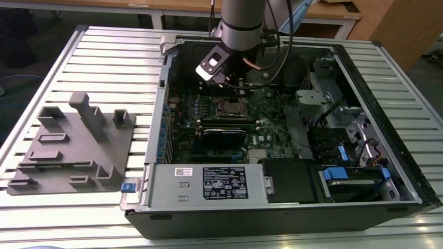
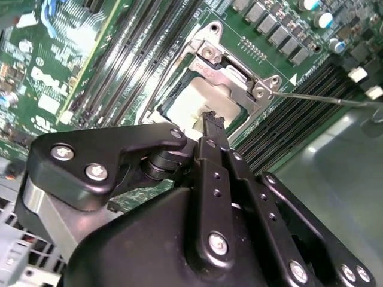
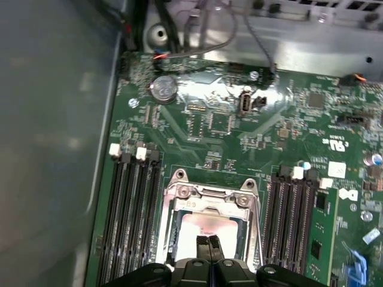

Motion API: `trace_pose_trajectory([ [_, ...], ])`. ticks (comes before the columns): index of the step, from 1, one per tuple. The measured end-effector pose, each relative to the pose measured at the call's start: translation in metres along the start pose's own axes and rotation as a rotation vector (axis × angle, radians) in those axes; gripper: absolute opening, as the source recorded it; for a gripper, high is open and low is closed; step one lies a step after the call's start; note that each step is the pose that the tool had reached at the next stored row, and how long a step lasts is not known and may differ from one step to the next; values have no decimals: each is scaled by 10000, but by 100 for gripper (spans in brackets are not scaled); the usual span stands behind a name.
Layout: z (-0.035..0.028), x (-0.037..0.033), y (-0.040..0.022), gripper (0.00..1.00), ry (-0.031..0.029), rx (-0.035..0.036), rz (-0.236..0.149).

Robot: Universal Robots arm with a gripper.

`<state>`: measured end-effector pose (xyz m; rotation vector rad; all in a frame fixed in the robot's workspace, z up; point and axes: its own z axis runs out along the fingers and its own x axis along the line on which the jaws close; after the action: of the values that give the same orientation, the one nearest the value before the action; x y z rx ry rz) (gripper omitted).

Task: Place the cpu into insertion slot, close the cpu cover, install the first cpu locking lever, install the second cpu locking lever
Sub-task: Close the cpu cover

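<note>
Memory slots [image 3: 134,221] flank the cpu cover [image 3: 210,202] under the closed end effector [image 3: 208,242].

Slatted metal table [image 1: 104,57] carries open computer case [image 1: 277,224], grey fixture block [image 1: 76,155], perhaps plastic, beside it.

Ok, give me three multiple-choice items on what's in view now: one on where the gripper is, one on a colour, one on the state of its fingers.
1. The gripper is: A over the table; B over the chip socket; C over the drive bays.
2. The circuit board is: A green; B red; C white.
3. The gripper's fingers are: A spread wide; B clamped on a cable; C shut together.

Answers:
1. B: in the first wrist view the tips sit just over the silver chip in the socket.
2. A: green shows all round the socket.
3. C: no gap shows between the two tips.
</note>
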<state>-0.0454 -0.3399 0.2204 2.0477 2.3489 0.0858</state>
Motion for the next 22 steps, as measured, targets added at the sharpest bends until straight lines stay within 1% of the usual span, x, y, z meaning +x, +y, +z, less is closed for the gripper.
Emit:
trace_pose_trajectory([
  [11, 0, 0, 0, 11, 93, 29, -1620],
  [22, 1, 0, 0, 11, 194, 60, -3373],
])
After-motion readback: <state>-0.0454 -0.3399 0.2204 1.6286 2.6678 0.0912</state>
